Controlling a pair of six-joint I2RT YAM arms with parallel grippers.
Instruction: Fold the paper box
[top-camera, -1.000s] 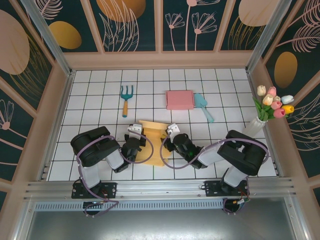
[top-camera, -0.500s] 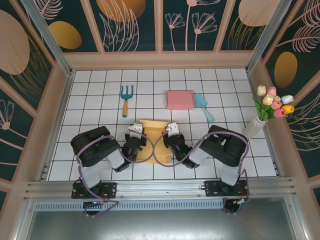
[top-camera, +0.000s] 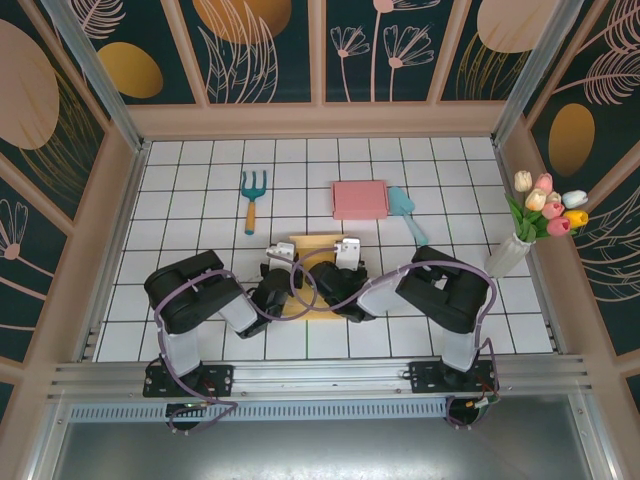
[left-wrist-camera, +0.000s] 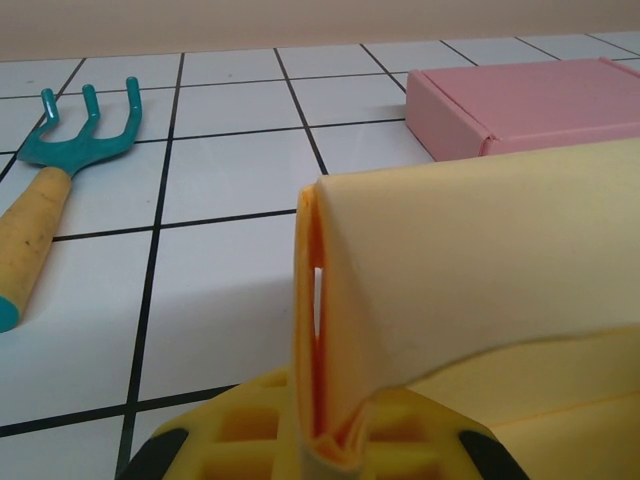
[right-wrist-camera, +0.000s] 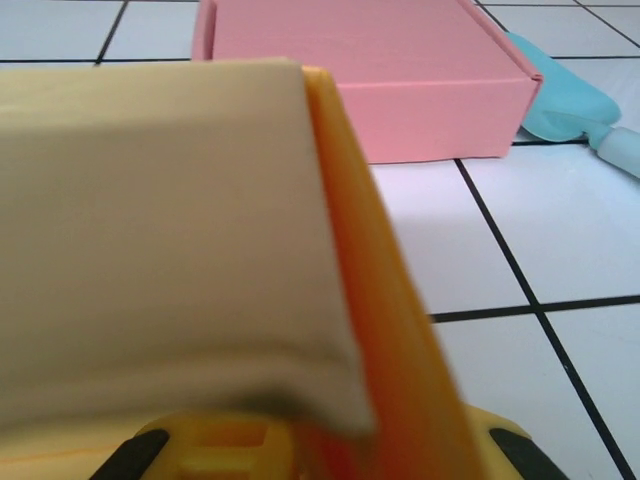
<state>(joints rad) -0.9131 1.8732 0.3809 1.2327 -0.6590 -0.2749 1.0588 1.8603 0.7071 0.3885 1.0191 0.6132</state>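
Box (top-camera: 318, 245): yellow, front-middle of the table (top-camera: 190, 250), side walls folded up, sitting between both grippers.
Left gripper (left-wrist-camera: 325, 440): clamped tight on the box's folded left edge.
Right gripper (right-wrist-camera: 320, 450): right wall sits between its fingers, can't tell if it's pinching.
Behind: pink box (top-camera: 359, 199) near, scoop (top-camera: 407, 213) beside it, fork (top-camera: 252, 198) further left.
In the way: from above the grippers hide the box's near half.

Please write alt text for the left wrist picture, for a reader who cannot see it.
A folded sheet of yellow paper stands upright, pinched in the left end effector below. On the white tiled table, a garden fork lies on the picture's left, a pink box on its right.
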